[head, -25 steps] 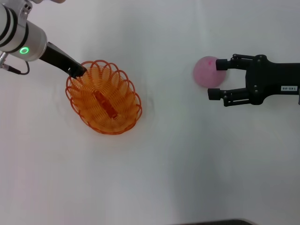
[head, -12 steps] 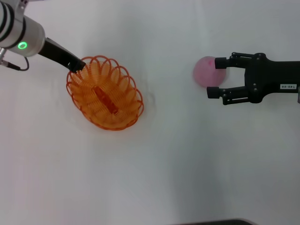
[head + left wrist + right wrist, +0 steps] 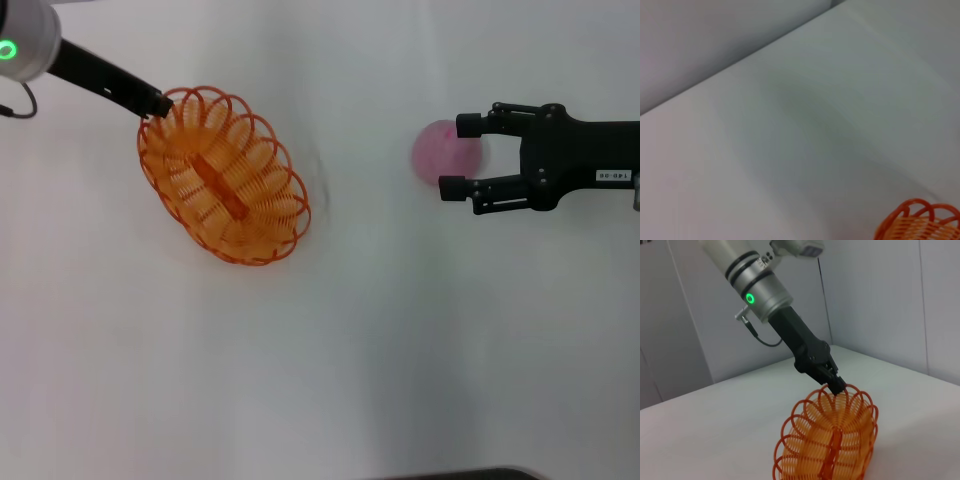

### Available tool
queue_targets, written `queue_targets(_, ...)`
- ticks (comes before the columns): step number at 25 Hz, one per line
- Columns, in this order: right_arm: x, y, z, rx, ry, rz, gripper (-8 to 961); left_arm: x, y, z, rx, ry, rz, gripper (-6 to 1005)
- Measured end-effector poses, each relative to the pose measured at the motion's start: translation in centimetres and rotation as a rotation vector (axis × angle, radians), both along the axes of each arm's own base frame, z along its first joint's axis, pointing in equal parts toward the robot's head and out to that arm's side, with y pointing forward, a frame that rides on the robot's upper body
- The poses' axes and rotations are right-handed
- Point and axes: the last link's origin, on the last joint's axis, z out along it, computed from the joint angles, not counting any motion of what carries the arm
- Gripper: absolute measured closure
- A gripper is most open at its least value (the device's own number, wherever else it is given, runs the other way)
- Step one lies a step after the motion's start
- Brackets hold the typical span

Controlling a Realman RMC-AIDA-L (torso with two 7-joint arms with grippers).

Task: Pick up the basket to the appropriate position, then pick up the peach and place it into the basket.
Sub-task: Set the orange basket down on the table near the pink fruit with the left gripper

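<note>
The orange wire basket [image 3: 222,176] is held tilted above the white table on the left. My left gripper [image 3: 157,103] is shut on its far rim; the right wrist view shows the left gripper [image 3: 836,385] pinching a loop of the basket [image 3: 830,445]. A bit of the basket's rim [image 3: 920,222] shows in the left wrist view. The pink peach [image 3: 444,153] lies on the table at the right. My right gripper [image 3: 460,156] is open, with its fingers well above the peach.
The white table [image 3: 380,340] stretches around both objects. A grey wall [image 3: 880,295] stands behind the table in the right wrist view.
My left gripper has lifted and carried the basket up and away, tilting it more. My right gripper has moved only slightly, still high above the peach.
</note>
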Motion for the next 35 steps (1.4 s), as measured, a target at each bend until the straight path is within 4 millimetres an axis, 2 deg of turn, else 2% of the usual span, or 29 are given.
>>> queue_targets(7,-0.1,0.4,0.0,0.008,-0.008,0.002,8,0.3,0.1,1.1,0.02,-0.018,0.012,959)
queue_targets(18,-0.5,0.9,0.3,0.003,-0.016,0.009,8,0.1,0.1,1.2,0.053,-0.071,0.079,962)
queue_targets(26,-0.7,1.4,0.7,0.008,-0.022,-0.004,8,-1.0,0.2,0.7,0.138,-0.152,0.224,962)
queue_targets(35,-0.9,2.0,0.9,-0.01,-0.059,0.004,8,-2.6,-1.0,-0.1,0.226,-0.258,0.436,963)
